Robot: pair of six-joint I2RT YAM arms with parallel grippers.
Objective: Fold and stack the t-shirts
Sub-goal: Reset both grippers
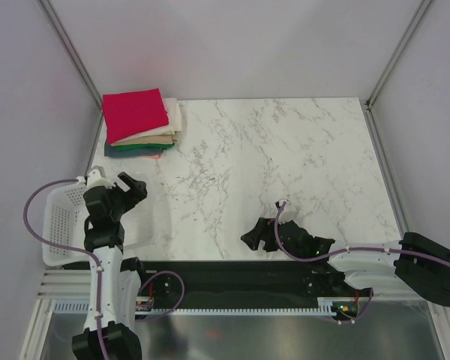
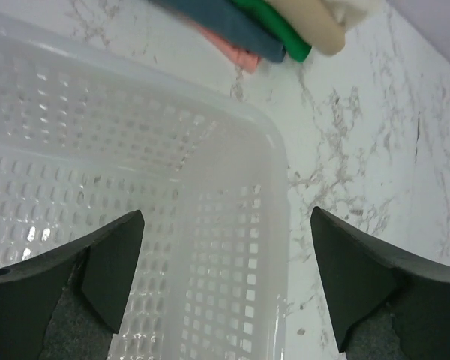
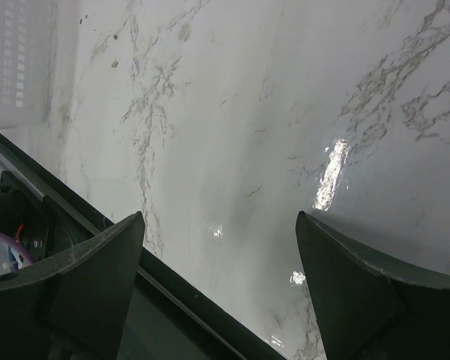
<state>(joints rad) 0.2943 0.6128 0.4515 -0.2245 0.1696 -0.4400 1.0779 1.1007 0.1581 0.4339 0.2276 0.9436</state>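
Observation:
A folded crimson-red t-shirt [image 1: 135,112] lies on top of a stack of folded cream, tan, green and dark blue t-shirts [image 1: 151,142] at the table's far left corner. The stack's lower edges show in the left wrist view [image 2: 281,30]. My left gripper [image 1: 131,189] is open and empty above the right rim of the white basket [image 2: 172,225]. My right gripper [image 1: 255,238] is open and empty, low over the marble near the table's front edge, far from the shirts.
The white perforated basket [image 1: 64,225] stands at the near left and looks empty; its corner shows in the right wrist view [image 3: 15,60]. A black rail [image 1: 232,274] runs along the table's front edge. Grey walls close in the back and sides.

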